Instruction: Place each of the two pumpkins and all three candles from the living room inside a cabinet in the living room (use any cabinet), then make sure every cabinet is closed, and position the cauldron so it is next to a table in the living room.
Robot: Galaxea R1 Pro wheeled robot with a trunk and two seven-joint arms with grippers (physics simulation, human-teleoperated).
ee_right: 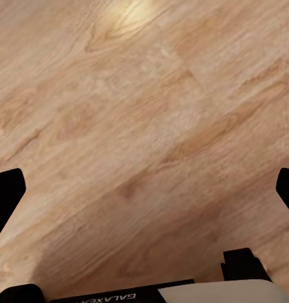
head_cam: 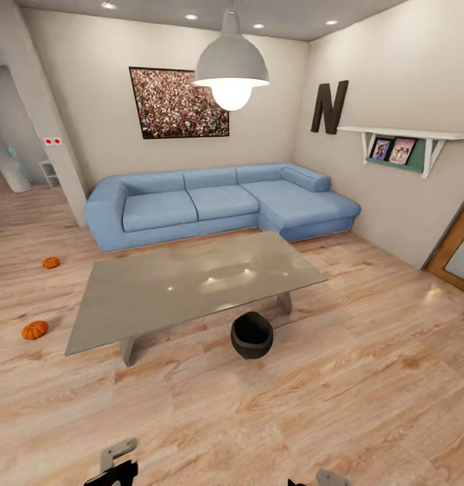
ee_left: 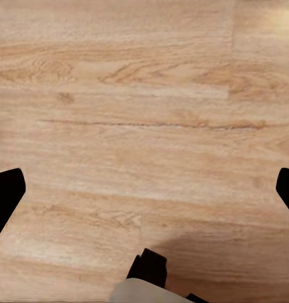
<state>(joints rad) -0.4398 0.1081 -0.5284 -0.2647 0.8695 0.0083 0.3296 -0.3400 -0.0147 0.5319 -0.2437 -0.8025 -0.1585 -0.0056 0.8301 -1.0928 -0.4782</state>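
A big dark letter "N" (head_cam: pixel 329 107) hangs on the right-hand wall, just above the end of the white shelf (head_cam: pixel 407 133). Down by the right arm, the robot's own black body strip (ee_right: pixel 182 291) carries pale lettering along its edge, upside down to that camera, reading "GALAXEA", cut off at one end.

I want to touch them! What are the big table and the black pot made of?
The table top looks like smooth grey glass or polished stone: the ceiling lights glint on it and you can faintly see through to its legs. I can't say which for sure. The cauldron on the wooden floor beside it looks like dull black metal, maybe cast iron, since it is matte with hardly any shine.
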